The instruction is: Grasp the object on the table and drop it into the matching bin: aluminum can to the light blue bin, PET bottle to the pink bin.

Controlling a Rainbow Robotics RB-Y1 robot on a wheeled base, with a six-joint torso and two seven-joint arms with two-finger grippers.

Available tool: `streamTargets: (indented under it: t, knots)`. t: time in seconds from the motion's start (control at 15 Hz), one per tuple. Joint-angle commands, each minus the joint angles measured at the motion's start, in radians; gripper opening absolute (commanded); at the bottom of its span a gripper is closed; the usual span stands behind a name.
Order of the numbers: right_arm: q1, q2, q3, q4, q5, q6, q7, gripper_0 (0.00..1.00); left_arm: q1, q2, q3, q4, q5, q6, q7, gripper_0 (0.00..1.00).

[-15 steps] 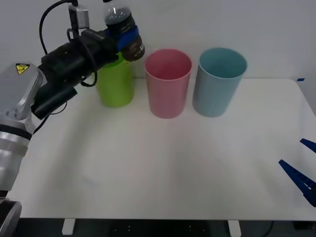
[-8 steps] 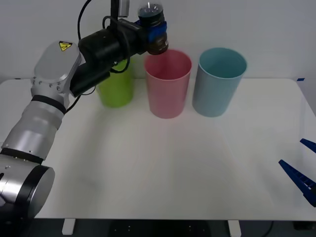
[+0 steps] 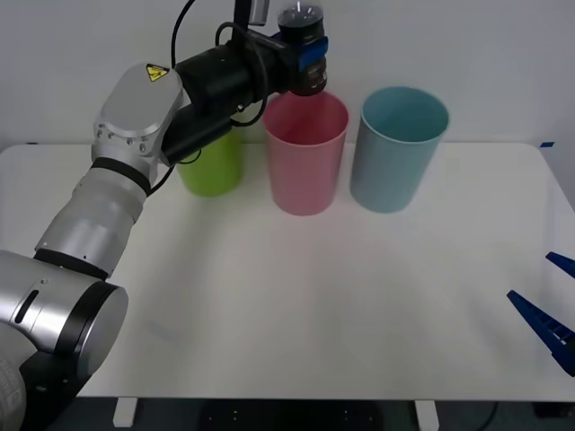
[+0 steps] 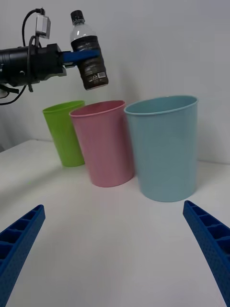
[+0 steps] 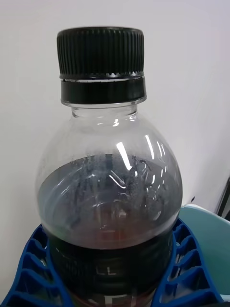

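While the left gripper [image 3: 304, 56] holds the PET bottle [image 3: 303, 47] tight in its jaws, the bottle hangs just above the pink bin [image 3: 305, 153]. The light blue bin [image 3: 396, 148] stands beside the pink one. From the left wrist, small droplets show inside. The right gripper [image 4: 115, 249], jaws wide, waits far off over the worktop [image 3: 296, 305].

The PET bottle [image 5: 111, 192] is clear, glossy plastic with bright highlights on its shoulder, and its black cap [image 5: 101, 50] is finely ribbed. The blue fingers of the left gripper [image 3: 308, 56] clamping it look like ribbed matt plastic. The pink bin [image 3: 305, 150], light blue bin [image 3: 396, 146] and lime green bin [image 3: 212, 162], across the upper middle of the front view, are smooth, satin plastic. The table [image 3: 296, 305] is smooth matt white. The left arm's shell [image 3: 90, 224], at left, is brushed silvery metal.
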Motion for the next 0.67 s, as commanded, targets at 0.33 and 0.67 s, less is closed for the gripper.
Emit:
streamTargets:
  t: [0.33, 0.67]
  knots:
    - [0.0, 0.0, 0.0, 0.0, 0.0, 0.0, 0.0, 1.0, 0.002, 0.008, 0.004, -0.001, 0.01, 0.0, -0.006, 1.0]
    - [0.0, 0.0, 0.0, 0.0, 0.0, 0.0, 0.0, 1.0, 0.017, 0.034, 0.004, -0.001, 0.061, -0.024, -0.006, 1.0]
